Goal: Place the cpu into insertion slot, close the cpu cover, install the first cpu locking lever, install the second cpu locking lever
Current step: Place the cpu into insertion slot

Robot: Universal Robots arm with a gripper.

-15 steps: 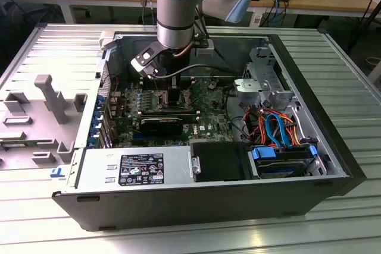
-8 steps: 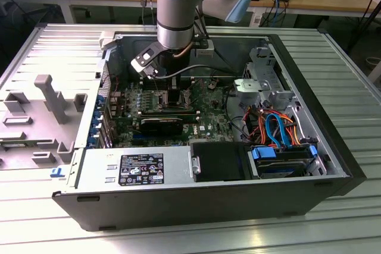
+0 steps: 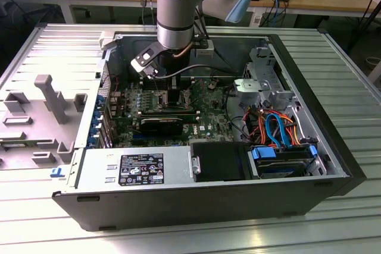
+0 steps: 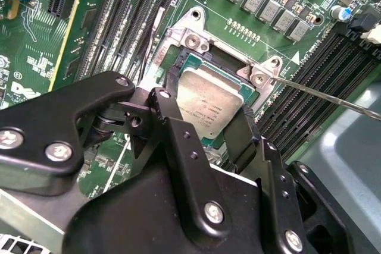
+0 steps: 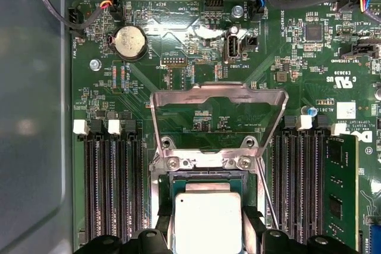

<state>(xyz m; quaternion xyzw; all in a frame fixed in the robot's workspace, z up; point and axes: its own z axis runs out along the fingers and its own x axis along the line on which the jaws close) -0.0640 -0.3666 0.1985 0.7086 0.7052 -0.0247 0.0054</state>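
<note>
We see the arm (image 3: 176, 10) hanging straight down into an open computer case (image 3: 208, 206), which lies on its side on a ribbed metal table (image 3: 351, 57). The gripper (image 4: 208, 104) is closed on the chip (image 4: 209, 96). In the second wrist view its black fingers (image 4: 171, 84) press against two opposite edges of the chip.

The chip lies flat, dull grey metal top up, directly over the socket (image 4: 191, 35) on the green board (image 5: 280, 57). It is square, so it has no long axis. Its edges run parallel with the socket's silvery rim and with the long black memory slots (image 5: 113, 194) on either side. We cannot tell whether it sits fully in the socket or is held just above it.

In the first wrist view the cover (image 5: 218, 92) stands open. It is swung up on its hinge at the socket edge farthest from the gripper, with its free edge pointing away from the chip, and the board shows through its square window. A thin wire lever (image 4: 324, 94) starts at one corner of the socket and slants out over the memory slots.

Beyond the cover we see a round coin battery (image 5: 130, 41), and a memory stick (image 5: 339, 188) stands in one of the slots. In the exterior view a grey power supply (image 3: 140, 168) sits along the case's near wall, with blue and orange cables (image 3: 277, 126) towards the exterior view's right.
</note>
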